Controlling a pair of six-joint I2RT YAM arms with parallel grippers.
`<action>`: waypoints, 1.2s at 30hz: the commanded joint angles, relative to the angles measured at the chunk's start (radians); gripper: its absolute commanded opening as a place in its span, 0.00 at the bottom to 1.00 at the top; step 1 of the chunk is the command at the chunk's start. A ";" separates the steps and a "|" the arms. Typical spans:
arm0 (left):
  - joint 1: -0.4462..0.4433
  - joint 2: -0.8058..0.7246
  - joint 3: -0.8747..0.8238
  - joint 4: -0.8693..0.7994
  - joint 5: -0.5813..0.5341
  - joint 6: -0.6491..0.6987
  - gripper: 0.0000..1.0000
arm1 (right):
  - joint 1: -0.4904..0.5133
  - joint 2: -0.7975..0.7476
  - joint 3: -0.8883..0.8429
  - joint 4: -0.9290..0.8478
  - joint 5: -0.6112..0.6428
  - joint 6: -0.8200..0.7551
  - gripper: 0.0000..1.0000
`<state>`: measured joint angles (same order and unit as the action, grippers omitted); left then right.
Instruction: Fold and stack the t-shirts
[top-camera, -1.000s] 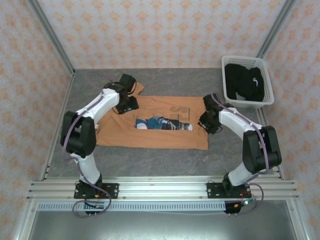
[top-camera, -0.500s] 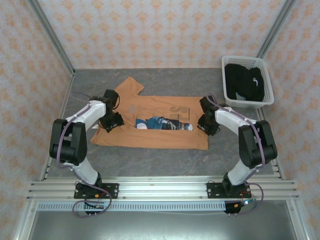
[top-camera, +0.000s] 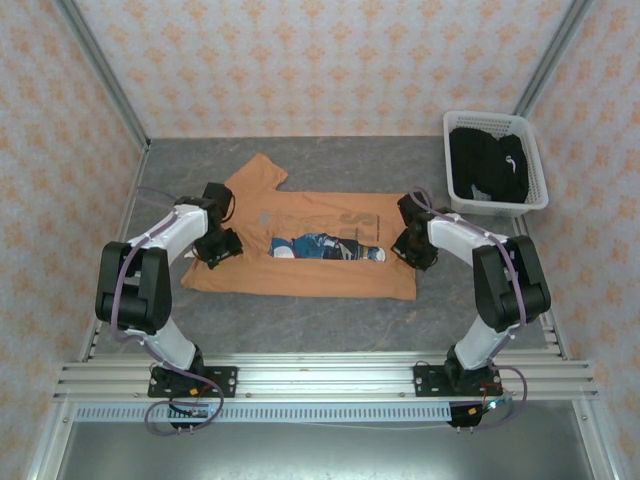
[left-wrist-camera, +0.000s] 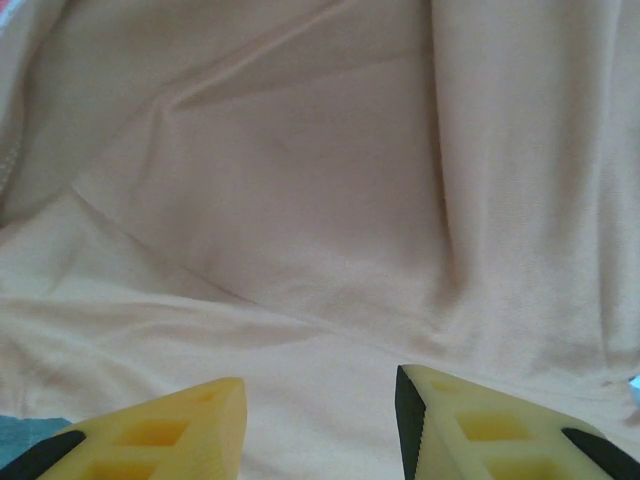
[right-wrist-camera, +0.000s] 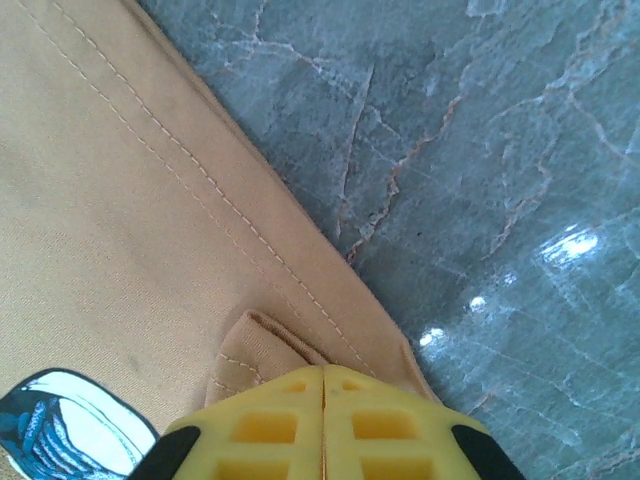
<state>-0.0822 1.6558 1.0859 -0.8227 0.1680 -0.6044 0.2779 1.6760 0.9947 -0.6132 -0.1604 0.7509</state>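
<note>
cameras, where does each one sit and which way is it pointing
Top external: above and behind the arms, looking down on table, orange t-shirt and basket; both arms show.
Left wrist: on the left arm, facing down at orange cloth; left pincer open.
Right wrist: on the right arm, facing shirt hem and table; right pincer shut on hem.
Shared: all see the orange t-shirt.

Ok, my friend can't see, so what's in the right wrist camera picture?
The robot's right hand, two yellow fingers pressed shut, pinches a small fold at the stitched edge of an orange-tan cloth t-shirt. A bit of its blue-and-white cartoon print peeks in at the bottom left, and grey marbled tabletop lies to the right.
</note>
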 joint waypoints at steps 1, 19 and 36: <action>0.014 -0.050 -0.010 -0.048 -0.083 -0.006 0.44 | -0.006 -0.038 0.010 -0.026 0.051 0.007 0.03; 0.174 0.039 -0.047 -0.084 -0.078 -0.082 0.23 | 0.130 -0.077 0.009 -0.106 -0.074 0.014 0.23; 0.176 -0.171 -0.361 -0.105 -0.140 -0.326 0.23 | 0.157 0.044 -0.030 -0.290 -0.122 -0.011 0.27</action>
<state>0.0860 1.4937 0.7616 -0.8837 0.0814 -0.8661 0.4255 1.7065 1.0039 -0.7750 -0.2604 0.7612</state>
